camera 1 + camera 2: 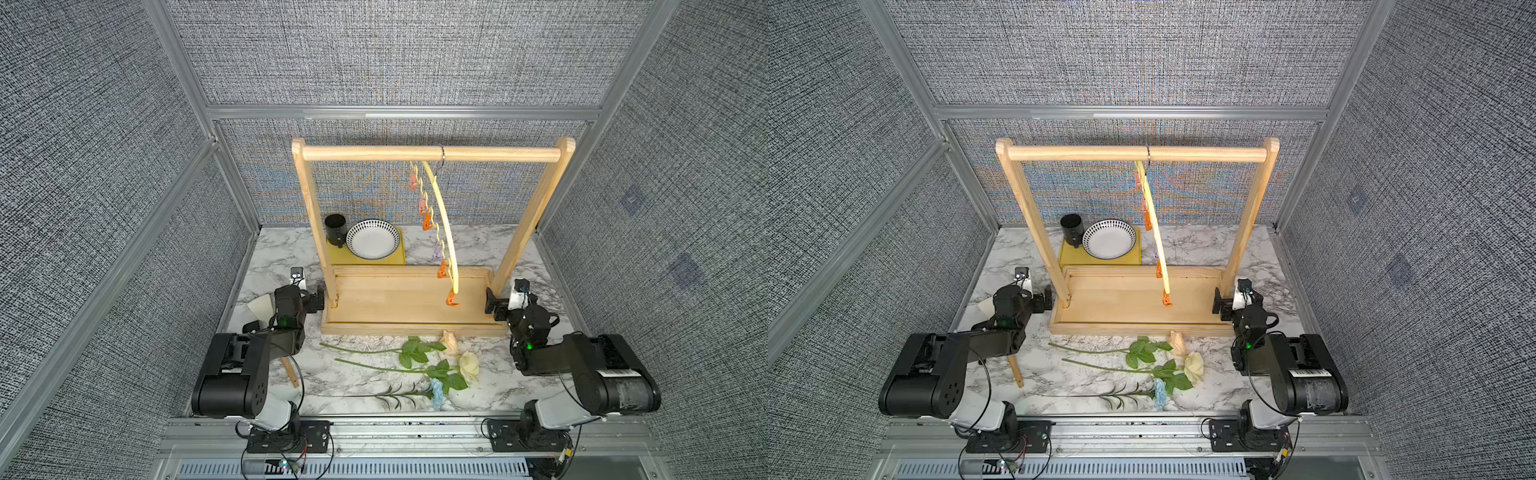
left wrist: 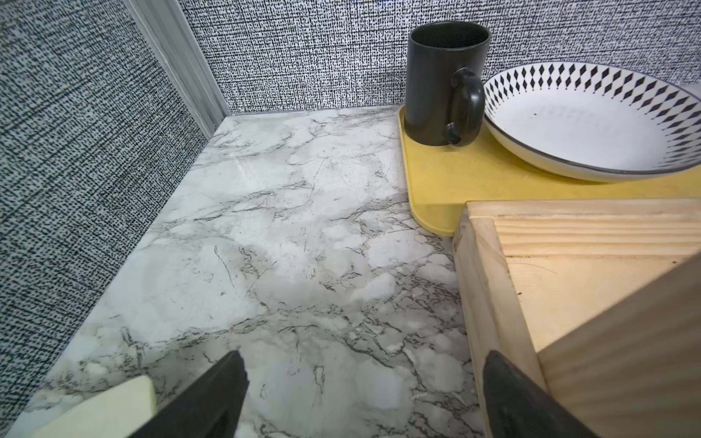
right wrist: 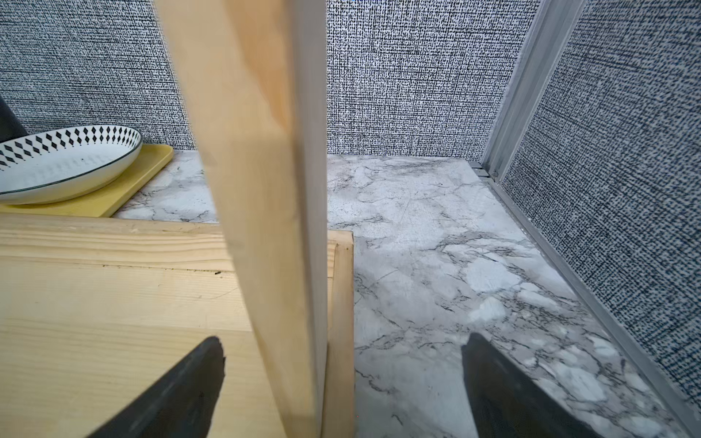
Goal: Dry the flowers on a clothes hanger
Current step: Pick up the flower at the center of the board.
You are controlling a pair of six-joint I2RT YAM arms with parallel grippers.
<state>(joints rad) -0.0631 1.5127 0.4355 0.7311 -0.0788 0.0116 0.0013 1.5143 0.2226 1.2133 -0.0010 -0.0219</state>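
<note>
Green and dark stems: three flowers (image 1: 415,353) lie on the marble table (image 1: 282,266), low middle of the frame. One hanger (image 1: 449,237) with six clips (image 1: 428,219) hangs from the wooden rack (image 1: 415,153) above them. One yellow tray (image 1: 397,257) holds one mug (image 1: 336,227) and one bowl (image 1: 372,240). My left pincer (image 1: 321,297) and right pincer (image 1: 492,303) gape wide, holding nothing.

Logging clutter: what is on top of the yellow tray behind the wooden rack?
A black mug and a diamond-rimmed white bowl stand on the yellow tray. The bowl looks empty; the mug's inside is too dark to tell. The rack base hides part of the tray.
</note>
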